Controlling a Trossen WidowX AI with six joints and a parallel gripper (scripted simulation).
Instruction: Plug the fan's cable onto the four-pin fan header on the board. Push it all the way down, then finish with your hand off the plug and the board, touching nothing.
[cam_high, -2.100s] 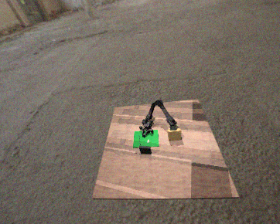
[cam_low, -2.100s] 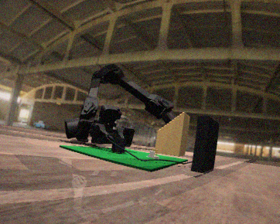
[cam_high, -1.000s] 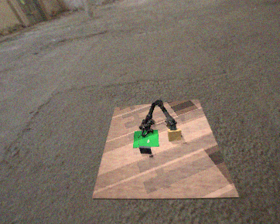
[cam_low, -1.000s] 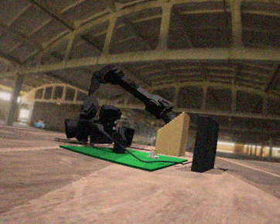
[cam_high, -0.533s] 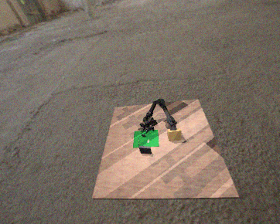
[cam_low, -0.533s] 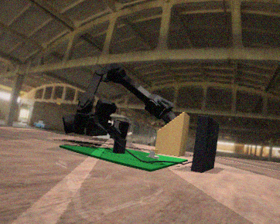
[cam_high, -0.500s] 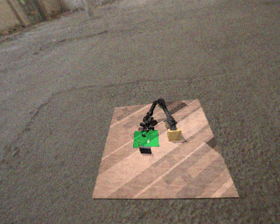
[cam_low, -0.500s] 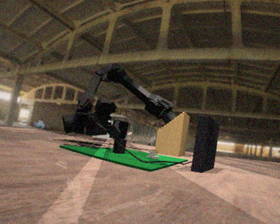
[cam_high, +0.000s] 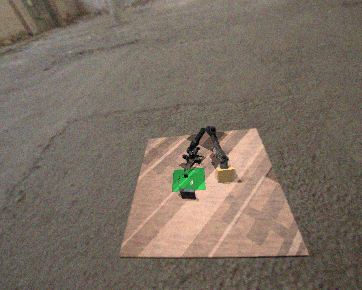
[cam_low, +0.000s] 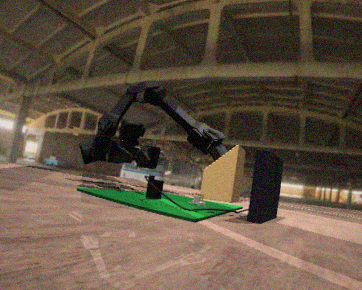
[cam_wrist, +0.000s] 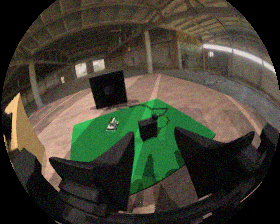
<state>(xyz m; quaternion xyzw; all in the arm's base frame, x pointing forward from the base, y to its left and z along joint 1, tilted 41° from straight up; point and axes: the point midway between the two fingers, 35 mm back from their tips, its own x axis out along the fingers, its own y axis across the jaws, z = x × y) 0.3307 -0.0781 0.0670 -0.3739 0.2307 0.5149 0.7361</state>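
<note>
With the board's center as the clock in the top view, the open gripper (cam_high: 189, 165) (cam_low: 156, 159) (cam_wrist: 154, 133) hangs off its twelve o'clock edge, apart from the black block (cam_high: 185, 175) (cam_low: 154, 189) (cam_wrist: 148, 129) on the green board (cam_high: 199, 185) (cam_low: 120, 196) (cam_wrist: 90, 134).

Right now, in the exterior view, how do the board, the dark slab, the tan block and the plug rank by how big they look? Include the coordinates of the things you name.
1. Board (cam_high: 198, 175) (cam_low: 195, 216) (cam_wrist: 90, 137)
2. Dark slab and tan block: too close to rank
3. Plug (cam_low: 154, 190) (cam_wrist: 148, 130)
</note>
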